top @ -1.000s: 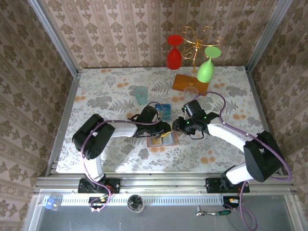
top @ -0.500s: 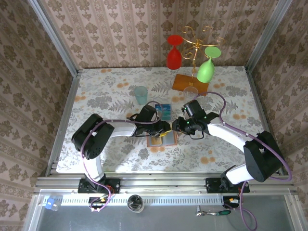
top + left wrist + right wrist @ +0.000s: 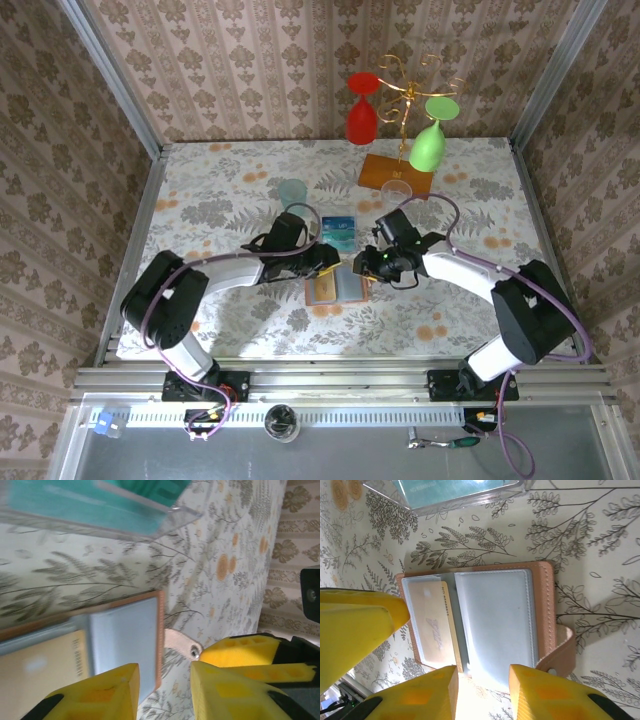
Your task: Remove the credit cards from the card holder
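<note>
The card holder (image 3: pixel 335 289) lies open on the flowered table between both grippers. In the right wrist view the card holder (image 3: pixel 496 622) shows a grey-blue pocket and a tan credit card (image 3: pixel 433 626) tucked in its left pocket. Teal credit cards (image 3: pixel 451 489) lie in a clear case just beyond it. My right gripper (image 3: pixel 482 692) hovers open over the holder's near edge. My left gripper (image 3: pixel 165 695) is open too, with the edge of the holder (image 3: pixel 127 640) and its snap tab (image 3: pixel 182 643) in the gap, nothing clamped. The two grippers (image 3: pixel 335 265) (image 3: pixel 362 266) nearly touch.
The clear case (image 3: pixel 339 230) sits just behind the holder. A teal tumbler (image 3: pixel 292 195) stands behind left. At the back right is a glass rack on an orange base (image 3: pixel 380 172), with a red glass (image 3: pixel 361 115) and a green glass (image 3: pixel 428 145) hanging.
The left arm has swung its elbow out to the left and its gripper has slid slightly left along the holder. The right gripper has barely moved. The holder stays put.
</note>
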